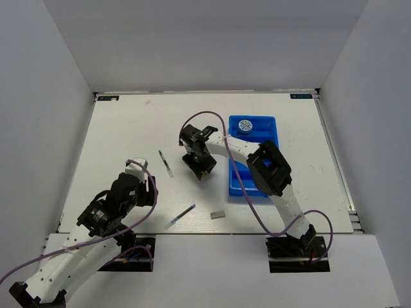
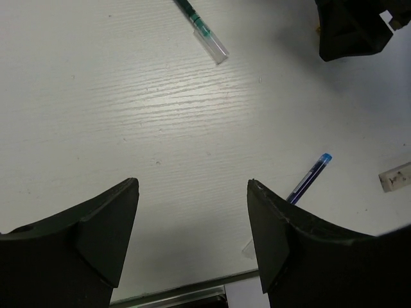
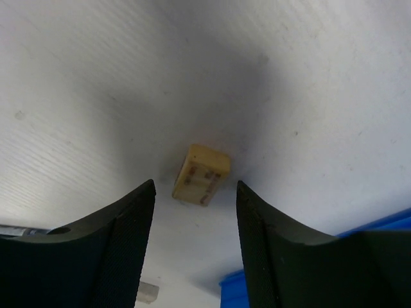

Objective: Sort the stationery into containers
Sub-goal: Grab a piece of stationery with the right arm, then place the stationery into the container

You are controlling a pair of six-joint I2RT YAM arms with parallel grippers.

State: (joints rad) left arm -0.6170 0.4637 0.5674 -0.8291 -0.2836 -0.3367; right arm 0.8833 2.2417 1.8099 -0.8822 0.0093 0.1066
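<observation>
Step in hand, as I read it: picking up the small tan block eraser (image 3: 201,174) with the right gripper (image 1: 201,168).

- Eraser lies flat on the white table (image 1: 128,135), near the table's middle and just left of the bright blue ridged plastic tray (image 1: 264,128). In the right wrist view it sits skewed, its corners turned against the line between the fingers.
- Right gripper: jaws moderately apart and holding nothing. The eraser shows in the gap, with table visible on both sides of it. I see no contact. How high the tips stand above the table I cannot tell.
- Advice: turn the wrist a little so the pads meet two flat faces and not the corners. Come straight down until the tips bracket the block low on its sides, then close gently. A small block will likely pop out if pinched on an edge.
- The tray wall is close on the right, so lift clear of it before you carry across.
- Only the round blue-white disc (image 1: 244,125) can be seen in the tray, in the far compartment. The arm hides much of the rest, so check for a free one before you let go.

Left gripper (image 2: 192,186): wide apart, holding nothing, over bare table at the near left. The dark-blue pen (image 2: 308,179) lies just beyond its right finger, and the green clear-capped pen (image 2: 202,25) lies farther off.
</observation>
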